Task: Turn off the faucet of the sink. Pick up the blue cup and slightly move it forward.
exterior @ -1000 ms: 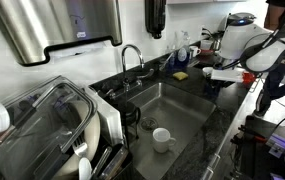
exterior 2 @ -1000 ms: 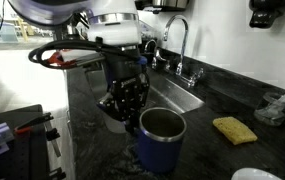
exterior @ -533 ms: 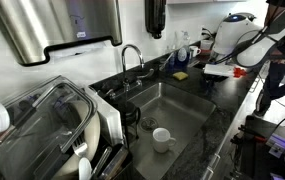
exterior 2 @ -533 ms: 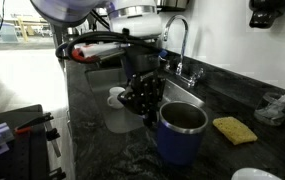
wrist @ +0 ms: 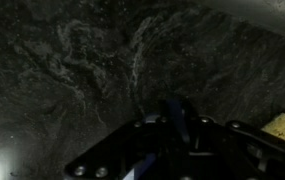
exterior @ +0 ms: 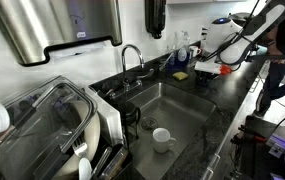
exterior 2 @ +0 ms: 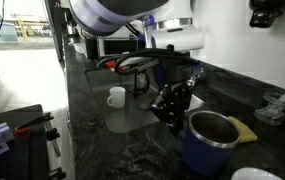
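The blue cup point(exterior 2: 214, 143), dark blue with a steel inside, stands upright on the black counter beside the sink point(exterior: 172, 105). My gripper point(exterior 2: 176, 103) comes down at its near side and is shut on the cup below its rim. The wrist view shows a blue piece of the cup point(wrist: 176, 116) between the jaws, over the dark stone counter. The arm point(exterior: 225, 38) reaches over the counter beyond the sink. The curved steel faucet point(exterior: 131, 57) stands behind the sink; whether water runs cannot be told. In the exterior view from the counter the arm hides the faucet.
A white cup point(exterior: 162, 138) sits in the sink basin, also seen in an exterior view point(exterior 2: 116, 96). A yellow sponge point(exterior 2: 246, 128) lies just behind the blue cup, also point(wrist: 282, 122). A dish rack point(exterior: 62, 120) stands beside the sink. Bottles point(exterior: 182, 48) line the back wall.
My gripper has moved along the counter, away from the sink and toward the yellow sponge, carrying the blue cup with it. The arm now hides the faucet in the exterior view from the counter.
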